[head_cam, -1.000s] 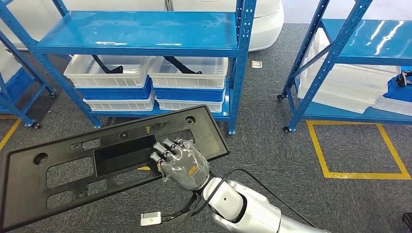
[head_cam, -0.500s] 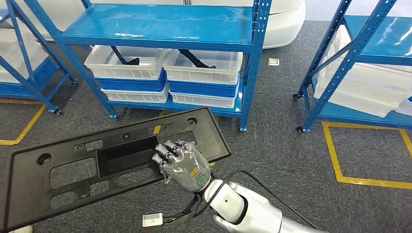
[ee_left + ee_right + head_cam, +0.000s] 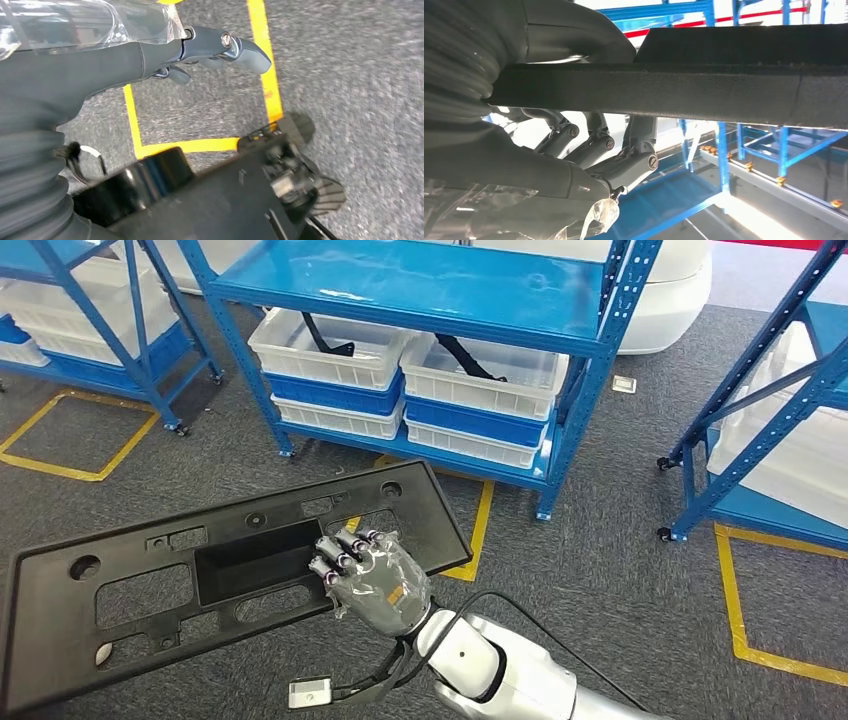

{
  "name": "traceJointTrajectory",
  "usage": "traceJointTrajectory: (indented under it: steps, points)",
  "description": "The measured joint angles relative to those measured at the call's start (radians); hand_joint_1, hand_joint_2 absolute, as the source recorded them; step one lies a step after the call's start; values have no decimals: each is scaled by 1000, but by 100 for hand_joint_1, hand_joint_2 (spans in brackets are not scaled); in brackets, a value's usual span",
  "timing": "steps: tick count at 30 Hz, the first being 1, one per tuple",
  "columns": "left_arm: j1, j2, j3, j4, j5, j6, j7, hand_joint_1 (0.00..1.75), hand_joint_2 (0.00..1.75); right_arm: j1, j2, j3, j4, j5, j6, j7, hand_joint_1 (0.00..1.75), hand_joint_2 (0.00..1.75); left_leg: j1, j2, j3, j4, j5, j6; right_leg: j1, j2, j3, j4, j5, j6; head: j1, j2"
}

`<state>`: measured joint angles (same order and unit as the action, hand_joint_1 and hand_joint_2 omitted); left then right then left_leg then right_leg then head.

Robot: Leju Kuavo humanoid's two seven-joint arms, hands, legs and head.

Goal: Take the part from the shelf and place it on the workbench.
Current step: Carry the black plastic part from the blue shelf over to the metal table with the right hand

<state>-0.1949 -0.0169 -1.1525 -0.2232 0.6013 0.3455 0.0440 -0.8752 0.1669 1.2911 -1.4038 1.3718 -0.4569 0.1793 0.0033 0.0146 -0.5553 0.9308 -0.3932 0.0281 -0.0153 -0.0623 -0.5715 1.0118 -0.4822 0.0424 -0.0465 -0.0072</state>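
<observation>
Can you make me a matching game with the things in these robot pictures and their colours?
Things:
1. big flat part
2. shelf rack
3. top bins
4. floor tape

Colours:
A. yellow
B. black
C. white
D. blue

Pairs: 1-B, 2-D, 3-C, 4-A. The right robot hand holds the big flat part.

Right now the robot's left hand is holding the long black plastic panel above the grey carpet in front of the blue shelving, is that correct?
Not quite: the head view shows the right robot hand gripping the black plastic panel. It is held above the grey carpet before the blue shelving.
</observation>
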Motion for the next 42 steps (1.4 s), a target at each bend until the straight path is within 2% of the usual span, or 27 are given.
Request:
traceJointTrajectory:
  steps: [2,3,4,5,6,8,10,11,13,15,17,18,20,21,22,24,26,28,30,33,34,35,36,37,39,40,42]
  points:
    - [-2,-1,0,0,0,0,0,0,175,2,-2,0,0,0,-2,0,175,175,1,-17,-1,-2,5,9,-1,43,-54,127,-70,1,0,0]
    - [-2,-1,0,0,-1,-1,0,0,175,4,-3,0,1,0,-3,0,175,175,0,-27,-2,-1,6,11,-1,53,-86,197,-100,1,0,0]
    - [-2,-1,0,0,-1,-2,1,0,175,7,-5,0,2,0,-3,0,175,175,0,-37,-3,-1,7,12,-1,57,-106,242,-111,1,0,0]
    - [-1,-1,0,0,-2,-4,1,0,175,9,-6,0,4,0,-3,0,175,175,0,-48,-4,0,7,12,-1,59,-108,250,-103,2,0,0]
    - [0,-1,0,0,-3,-5,1,0,175,10,-6,1,4,0,-3,0,175,175,1,-58,-4,2,7,11,-3,60,-92,217,-77,3,0,0]
    - [1,-1,-1,0,-5,-6,2,0,175,11,-7,1,5,-2,-4,1,175,175,4,-78,-8,13,4,4,-10,84,-26,83,-11,8,0,0]
    - [-1,0,-1,0,-6,-6,2,0,175,11,-6,0,5,-5,-7,3,175,175,3,-92,-23,30,0,-7,-16,115,10,-3,16,8,0,0]
    - [-1,0,-1,0,-6,-6,2,0,175,12,-6,0,6,-5,-8,4,175,175,3,-98,-30,34,1,-13,-16,123,10,-11,13,5,0,0]
    - [2,1,-1,0,-6,-6,2,0,175,12,-5,-1,6,-6,-9,5,175,175,7,-104,-38,34,4,-23,-13,111,5,-12,18,-8,0,0]
    - [5,2,-1,0,-6,-6,2,0,175,10,-4,-1,7,-5,-9,6,175,175,8,-76,-57,73,-19,-32,-15,95,5,-14,23,-19,-2,0]
    - [1,2,-1,0,-6,-6,2,0,175,9,-3,-1,7,-4,-9,7,175,175,8,-40,-113,192,-76,-41,-15,75,5,-15,23,-25,-3,0]
    - [-1,2,-1,0,-6,-6,2,0,175,9,-3,-2,8,-3,-9,8,175,175,9,-34,-147,264,-103,-45,-13,63,4,-15,23,-27,-3,0]
    - [-1,1,-1,0,-6,-6,2,0,175,10,-3,-2,11,-1,-9,9,175,175,10,-30,-181,333,-118,-45,-10,40,4,-15,21,-28,-3,0]
    - [-1,1,-1,0,-6,-6,2,0,175,10,-3,-2,13,0,-9,9,175,175,9,-28,-170,312,-101,-42,-9,30,5,-15,21,-29,-3,0]
    - [-1,1,-1,0,-6,-6,2,0,175,10,-2,-2,13,0,-9,9,175,175,7,-22,-138,253,-72,-36,-7,21,6,-15,20,-29,-3,0]
    - [-4,2,-1,0,-6,-6,2,0,175,8,-1,-4,14,1,-9,10,175,175,-6,16,-63,107,-22,-17,-3,4,7,-16,19,-28,-3,0]
    - [-8,2,-1,0,-6,-6,2,0,175,8,0,-7,14,2,-10,10,175,175,-20,40,-30,36,-6,-3,0,-11,8,-17,17,-23,-3,0]
    - [-6,2,-1,0,-5,-5,2,0,175,8,1,-8,14,3,-9,10,175,175,-21,24,-30,27,-2,3,2,-23,11,-21,16,-15,-3,0]
    - [-4,2,-1,0,-4,-4,2,0,175,8,1,-9,14,4,-10,10,175,175,-14,7,-25,13,9,11,1,0,4,1,-4,-6,-2,0]
    - [-7,0,-1,0,-4,-4,2,0,175,13,-2,-9,15,5,-11,10,175,175,-8,-21,-21,5,17,20,1,51,-71,172,-94,-2,-1,0]
    - [-7,-1,-1,0,-4,-4,2,0,175,16,-4,-9,15,5,-11,10,175,175,-8,-32,-21,6,17,20,1,56,-99,231,-114,-1,-1,0]
    - [-6,-2,-1,0,-4,-4,2,0,175,19,-6,-9,15,5,-11,10,175,175,-7,-44,-21,6,17,20,1,58,-114,259,-115,0,-1,0]
    - [-4,-2,-1,0,-4,-5,2,0,175,21,-7,-9,15,5,-11,10,175,175,-6,-56,-21,8,17,20,1,60,-110,247,-96,0,-1,0]
    - [-3,-2,-1,0,-4,-5,2,0,175,22,-8,-9,15,5,-11,10,175,175,-4,-68,-21,10,17,19,-1,64,-89,197,-62,2,-1,0]
    - [-4,-3,-1,0,-4,-5,2,0,175,21,-8,-9,15,5,-11,10,175,175,-1,-92,-25,21,12,11,-7,97,-25,58,1,4,-1,0]
    - [-5,-3,-1,0,-4,-5,2,0,175,21,-8,-9,15,5,-11,10,175,175,-1,-102,-29,27,10,6,-10,113,-3,11,18,3,-1,0]
    - [-5,-3,-1,0,-4,-5,2,0,175,21,-8,-9,15,5,-11,10,175,175,-1,-119,-38,31,11,-6,-8,121,8,-16,21,-5,-2,0]
